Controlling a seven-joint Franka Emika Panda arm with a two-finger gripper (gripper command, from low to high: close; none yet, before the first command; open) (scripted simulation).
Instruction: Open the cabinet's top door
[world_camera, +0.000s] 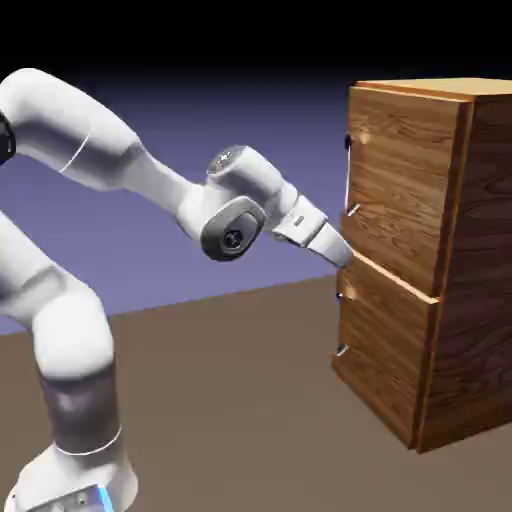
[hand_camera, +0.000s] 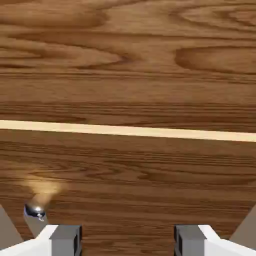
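On the brown table (world_camera: 220, 370), the cabinet (world_camera: 470, 270) stands with its top door (world_camera: 395, 185) still closed. Your gripper (world_camera: 343, 255), jaws apart and empty, sits near the door's lower edge; grasping and pulling remain.

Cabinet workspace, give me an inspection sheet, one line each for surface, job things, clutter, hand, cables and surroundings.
Surface: brown table, bare where visible.
Job's things: the cabinet stands upright at the exterior view's right; the top door appears shut, with a long silver handle along its left edge. The lower panel also looks shut.
Clutter: nothing seen.
Hand: the hand is at the cabinet front near the seam between the panels, fingers apart with only wood grain between them in the hand view; a silver handle end shows beside the left finger, not gripped.
Cables: nothing seen.
Surroundings: plain blue-violet backdrop.
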